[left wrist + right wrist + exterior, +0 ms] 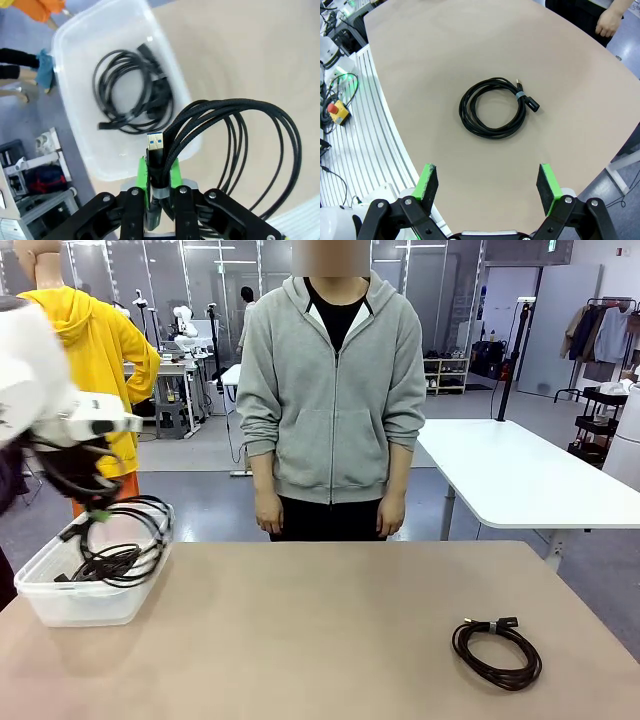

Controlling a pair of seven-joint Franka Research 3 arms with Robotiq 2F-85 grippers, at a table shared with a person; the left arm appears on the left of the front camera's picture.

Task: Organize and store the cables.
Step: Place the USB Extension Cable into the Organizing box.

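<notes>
The left gripper (160, 172) was clamped tight on the bound section of a coiled black cable (235, 130). The cable's blue-tongued USB plug (155, 143) poked up between the green pads, and its loops hung free above the clear plastic bin (67, 75) at the table's left edge. More black cable (127, 95) lay inside the bin, though the tangle made it hard to tell how many coils. The right gripper (486, 175) stood fully open, holding nothing, short of another coil (492, 107). That coil lay flat on the tan table (420, 60), toward the robot's right and well apart from the bin. The person (333, 390) stood at the far edge, arms down.
</notes>
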